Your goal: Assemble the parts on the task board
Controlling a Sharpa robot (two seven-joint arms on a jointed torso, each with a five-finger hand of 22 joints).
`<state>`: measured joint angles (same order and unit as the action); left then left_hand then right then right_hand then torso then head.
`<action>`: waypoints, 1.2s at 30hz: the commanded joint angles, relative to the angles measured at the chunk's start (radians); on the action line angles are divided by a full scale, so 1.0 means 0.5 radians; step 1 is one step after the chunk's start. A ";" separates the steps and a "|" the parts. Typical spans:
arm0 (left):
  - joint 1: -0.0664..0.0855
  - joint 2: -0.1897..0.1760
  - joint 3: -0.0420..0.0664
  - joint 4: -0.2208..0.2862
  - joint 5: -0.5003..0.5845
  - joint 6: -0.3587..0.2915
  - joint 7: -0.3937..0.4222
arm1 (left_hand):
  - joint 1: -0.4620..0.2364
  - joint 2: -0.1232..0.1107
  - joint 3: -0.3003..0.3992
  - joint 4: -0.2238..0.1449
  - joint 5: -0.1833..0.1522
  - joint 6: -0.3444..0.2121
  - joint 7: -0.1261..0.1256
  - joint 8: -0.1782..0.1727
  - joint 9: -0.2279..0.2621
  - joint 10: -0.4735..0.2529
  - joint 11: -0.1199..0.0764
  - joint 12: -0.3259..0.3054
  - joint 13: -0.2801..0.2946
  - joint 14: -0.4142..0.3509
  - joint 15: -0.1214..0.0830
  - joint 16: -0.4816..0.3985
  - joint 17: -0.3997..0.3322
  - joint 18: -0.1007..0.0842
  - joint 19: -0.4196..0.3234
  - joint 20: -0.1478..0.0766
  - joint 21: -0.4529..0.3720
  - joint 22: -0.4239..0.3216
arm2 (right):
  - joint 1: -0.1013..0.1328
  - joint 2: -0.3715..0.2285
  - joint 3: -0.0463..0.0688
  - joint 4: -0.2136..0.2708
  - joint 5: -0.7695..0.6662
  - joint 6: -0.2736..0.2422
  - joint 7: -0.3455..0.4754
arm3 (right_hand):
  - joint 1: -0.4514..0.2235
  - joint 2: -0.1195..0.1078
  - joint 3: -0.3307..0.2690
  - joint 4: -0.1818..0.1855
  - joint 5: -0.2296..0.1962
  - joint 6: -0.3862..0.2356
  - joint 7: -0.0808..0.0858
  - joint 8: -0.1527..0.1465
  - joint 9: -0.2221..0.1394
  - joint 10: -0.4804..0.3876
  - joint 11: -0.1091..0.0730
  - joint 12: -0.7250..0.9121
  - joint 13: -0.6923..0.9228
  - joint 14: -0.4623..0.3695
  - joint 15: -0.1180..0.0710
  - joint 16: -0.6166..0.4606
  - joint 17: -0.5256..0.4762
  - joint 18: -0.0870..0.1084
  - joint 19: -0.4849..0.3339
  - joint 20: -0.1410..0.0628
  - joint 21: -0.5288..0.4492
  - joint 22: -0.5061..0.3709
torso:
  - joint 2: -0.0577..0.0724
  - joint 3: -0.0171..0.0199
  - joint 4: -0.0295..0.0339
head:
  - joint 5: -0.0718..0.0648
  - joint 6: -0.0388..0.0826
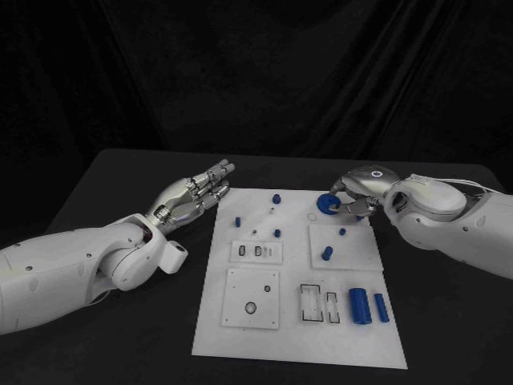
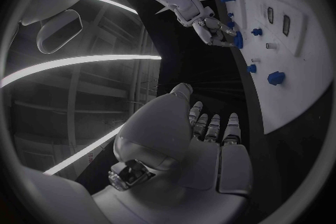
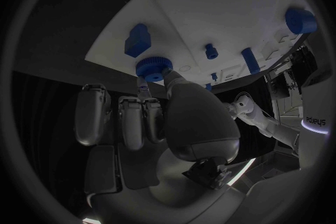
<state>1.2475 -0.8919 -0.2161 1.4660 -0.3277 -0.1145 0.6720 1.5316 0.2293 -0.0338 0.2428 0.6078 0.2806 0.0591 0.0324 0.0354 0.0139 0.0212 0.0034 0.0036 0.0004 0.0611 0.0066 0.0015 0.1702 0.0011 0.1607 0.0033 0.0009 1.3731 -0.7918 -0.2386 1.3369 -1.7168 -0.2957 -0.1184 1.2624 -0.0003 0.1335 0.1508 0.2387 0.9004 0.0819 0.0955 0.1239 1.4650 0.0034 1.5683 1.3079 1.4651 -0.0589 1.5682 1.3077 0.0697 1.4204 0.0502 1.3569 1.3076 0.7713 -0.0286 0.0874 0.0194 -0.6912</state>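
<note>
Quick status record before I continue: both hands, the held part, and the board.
left hand: fingers apart, holding nothing, over the table beside the board's left edge
right hand: pinches a round blue part at the board's far edge
board: flat on the table, other blue parts spread over it
two blue cylinders: lying side by side, near right of the board

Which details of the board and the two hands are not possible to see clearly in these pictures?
- Head view: the right hand covers part of the blue knob; what lies under the knob is hidden.
- Right wrist view: the palm hides how the fingers meet the knob.
- Head view: the slots on the board are too small to tell their depth.
- Left wrist view: the left hand shows its palm side; the back is hidden.
</note>
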 commanded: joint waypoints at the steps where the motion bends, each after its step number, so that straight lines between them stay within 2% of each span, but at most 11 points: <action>1: -0.004 0.005 0.002 0.000 0.001 0.024 0.016 | 0.008 -0.007 0.011 -0.003 0.009 0.007 0.001 0.010 0.002 0.002 0.014 0.002 0.002 -0.001 0.011 -0.013 -0.003 0.003 -0.002 0.015 -0.007 -0.002 | -0.024 0.005 -0.010 -0.009 -0.015 0.001 0.022 | 0.032 0.005 0.009 -0.022 0.044 0.041 -0.008 0.022 0.028 0.212 -0.019 0.005 0.526 0.211 -0.007 0.005 0.526 -0.017 -0.015 0.003 -0.014 0.234 | 0.001 0.0006 0.001 | -0.001 0.001; 4: -0.005 0.005 0.002 -0.002 0.001 0.024 0.012 | 0.008 -0.007 0.011 -0.003 0.009 0.007 0.001 0.010 0.002 0.002 0.014 0.002 0.002 -0.001 0.011 -0.013 -0.003 0.003 -0.002 0.015 -0.007 -0.002 | -0.029 0.005 -0.010 -0.008 -0.015 -0.024 0.036 | 0.045 0.006 0.035 -0.040 0.137 0.101 -0.025 0.045 0.064 0.212 -0.032 0.005 0.526 0.211 -0.017 0.005 0.526 -0.017 -0.016 -0.006 -0.017 0.238 | 0.001 0.0006 0.002 | 0.000 -0.002; 5: -0.006 0.005 0.002 -0.003 0.001 0.024 0.010 | 0.008 -0.007 0.011 -0.003 0.009 0.007 0.001 0.010 0.002 0.002 0.014 0.002 0.002 -0.001 0.011 -0.013 -0.003 0.003 -0.002 0.015 -0.007 -0.002 | -0.030 0.004 -0.010 -0.007 -0.015 -0.035 0.043 | 0.060 0.005 0.047 -0.058 0.183 0.157 -0.044 0.076 0.093 0.212 -0.046 0.005 0.526 0.211 -0.025 0.005 0.526 -0.015 -0.016 -0.014 -0.018 0.240 | 0.001 0.0004 0.001 | 0.002 -0.001; 7: -0.007 0.005 0.002 -0.004 0.001 0.023 0.005 | 0.008 -0.007 0.014 -0.004 0.010 0.004 0.002 0.010 0.001 0.001 0.015 0.001 0.001 -0.001 0.011 -0.013 -0.003 0.003 -0.002 0.016 -0.007 -0.002 | -0.032 0.001 -0.010 -0.004 -0.015 -0.056 0.055 | 0.063 0.003 0.059 -0.072 0.236 0.195 -0.055 0.098 0.130 0.212 -0.057 0.005 0.526 0.211 -0.038 0.005 0.526 -0.017 -0.015 -0.024 -0.018 0.244 | 0.001 -0.0001 0.000 | 0.003 -0.001; 10: -0.007 0.003 0.001 -0.006 0.001 0.022 0.001 | 0.008 -0.007 0.016 -0.006 0.010 -0.002 0.003 0.008 0.001 -0.001 0.016 0.001 0.001 -0.001 0.012 -0.013 -0.003 0.003 -0.002 0.017 -0.007 -0.002 | -0.034 -0.006 -0.010 0.005 -0.015 -0.090 0.068 | 0.063 -0.009 0.077 -0.095 0.343 0.218 -0.073 0.119 0.189 0.212 -0.072 0.005 0.526 0.211 -0.053 0.005 0.526 -0.018 -0.012 -0.038 -0.018 0.251 | 0.000 -0.0007 -0.001 | 0.006 -0.002; 12: -0.008 0.002 0.001 -0.006 0.001 0.021 -0.001 | 0.009 -0.008 0.019 -0.008 0.010 -0.006 0.004 0.007 0.000 -0.002 0.016 0.001 0.001 -0.001 0.013 -0.013 -0.003 0.004 -0.002 0.018 -0.007 -0.002 | -0.034 -0.011 -0.010 0.011 -0.015 -0.108 0.072 | 0.059 -0.014 0.082 -0.100 0.372 0.216 -0.071 0.121 0.207 0.212 -0.072 0.005 0.526 0.211 -0.054 0.005 0.526 -0.019 -0.010 -0.040 -0.017 0.254 | -0.001 -0.0008 -0.001 | 0.009 0.001; 21: -0.010 -0.010 0.001 -0.001 0.001 0.015 -0.011 | 0.009 -0.008 0.019 -0.008 0.010 -0.006 0.004 0.007 0.000 -0.002 0.016 0.001 0.001 -0.001 0.013 -0.013 -0.003 0.004 -0.002 0.018 -0.007 -0.002 | -0.030 -0.045 -0.008 0.093 0.132 -0.181 0.078 | 0.048 -0.026 0.095 -0.109 0.425 0.224 -0.076 0.133 0.256 0.212 -0.079 0.005 0.526 0.211 -0.060 0.005 0.526 -0.026 0.013 -0.047 0.010 0.275 | -0.002 -0.0016 -0.001 | 0.020 0.002; 23: -0.010 -0.012 0.001 0.000 0.001 0.014 -0.014 | 0.008 -0.009 0.023 -0.011 0.010 -0.010 0.005 0.006 -0.001 -0.002 0.018 0.001 0.001 -0.001 0.014 -0.013 -0.003 0.004 -0.002 0.019 -0.007 -0.002 | -0.025 -0.048 -0.008 0.112 0.160 -0.185 0.076 | 0.041 -0.034 0.106 -0.109 0.464 0.212 -0.058 0.126 0.272 0.212 -0.069 0.005 0.526 0.211 -0.052 0.005 0.526 -0.027 0.014 -0.043 0.009 0.277 | -0.002 -0.0012 -0.001 | 0.022 -0.001; 28: -0.010 -0.012 0.001 -0.002 0.001 0.014 -0.019 | 0.008 -0.009 0.023 -0.011 0.010 -0.010 0.005 0.006 -0.001 -0.002 0.018 0.001 0.001 -0.001 0.014 -0.013 -0.003 0.004 -0.002 0.019 -0.007 -0.002 | -0.015 -0.047 -0.008 0.156 0.192 -0.178 0.070 | 0.031 -0.037 0.108 -0.103 0.466 0.206 -0.050 0.122 0.277 0.212 -0.064 0.005 0.526 0.211 -0.048 0.005 0.526 -0.027 0.015 -0.042 0.009 0.278 | -0.003 -0.0017 0.002 | 0.020 -0.010; 36: -0.011 -0.008 0.001 0.000 0.001 0.016 -0.028 | 0.008 -0.010 0.025 -0.013 0.009 -0.008 0.007 0.006 -0.001 0.000 0.020 0.001 0.001 -0.001 0.015 -0.013 -0.003 0.004 -0.002 0.020 -0.007 -0.002 | -0.009 -0.001 -0.007 0.181 0.205 -0.139 0.067 | 0.011 -0.035 0.122 -0.088 0.462 0.186 -0.033 0.103 0.284 0.212 -0.051 0.005 0.526 0.211 -0.037 0.005 0.526 -0.029 0.020 -0.033 0.013 0.283 | -0.002 -0.0060 0.001 | 0.025 -0.005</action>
<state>1.2433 -0.8974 -0.2162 1.4628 -0.3277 -0.1134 0.6517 1.5316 0.2293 -0.0268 0.2358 0.6078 0.2806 0.0591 0.0321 0.0352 0.0139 0.0212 0.0034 0.0035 0.0004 0.0610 0.0066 0.0011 0.1703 -0.0026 0.1643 0.0033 0.0013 1.3667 -0.7941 -0.2430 1.4238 -1.6305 -0.3670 -0.0844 1.2779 -0.0181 0.1919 0.1061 0.4687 0.9450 0.1125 0.1266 0.1379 1.4651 -0.0287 1.5682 1.3075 1.4668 -0.0821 1.5682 1.3075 0.0699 1.4242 0.0322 1.3592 1.3081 0.7698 -0.0303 0.0876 0.0309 -0.6941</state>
